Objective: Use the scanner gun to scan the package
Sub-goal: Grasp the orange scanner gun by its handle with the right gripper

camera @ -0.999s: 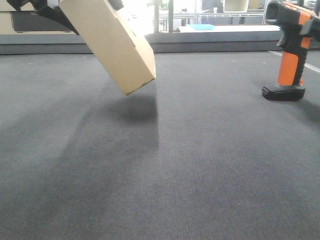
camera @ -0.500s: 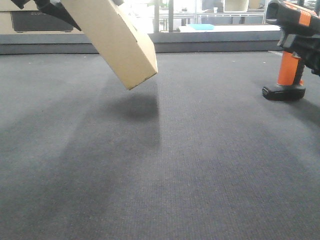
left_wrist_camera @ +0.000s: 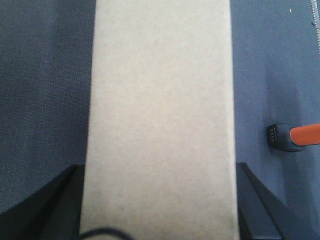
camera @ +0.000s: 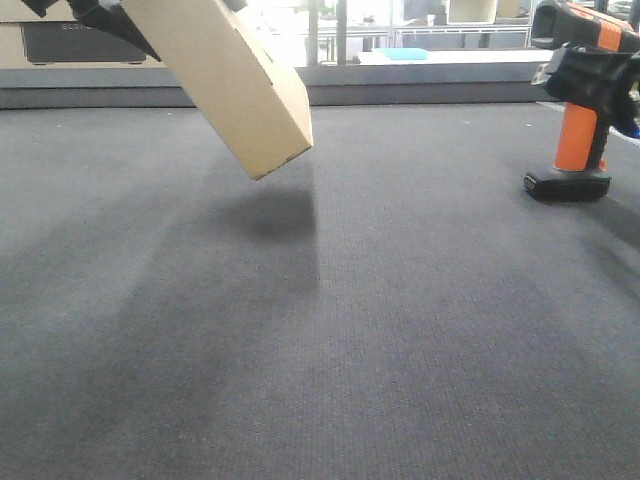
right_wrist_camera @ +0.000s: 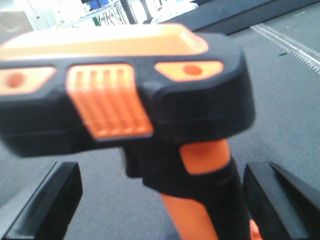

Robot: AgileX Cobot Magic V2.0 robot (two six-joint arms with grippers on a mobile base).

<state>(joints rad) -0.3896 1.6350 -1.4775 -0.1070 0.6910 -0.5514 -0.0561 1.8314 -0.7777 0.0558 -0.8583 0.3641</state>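
Observation:
The package [camera: 232, 82], a plain tan cardboard box, hangs tilted above the grey carpet at the upper left, its low corner pointing right. My left gripper [left_wrist_camera: 159, 220] is shut on it, black fingers [left_wrist_camera: 60, 210] pressed against both long sides. No label shows on the faces I see. The scanner gun [camera: 578, 110] stands upright on its black foot at the far right; its foot also shows in the left wrist view [left_wrist_camera: 292, 137]. My right gripper [right_wrist_camera: 160, 210] is open around the orange handle [right_wrist_camera: 200, 205], below the black head [right_wrist_camera: 125, 95], with a gap on each side.
Grey carpet [camera: 380, 320] covers the whole work surface. A low grey ledge [camera: 430, 85] runs along the back, with a dark panel [camera: 70, 42] behind the left arm. A pale line [camera: 625, 135] marks the floor at the far right.
The right gripper has moved in from the right edge, and its fingers now sit on either side of the scanner gun's handle. The package rose slightly and now holds still.

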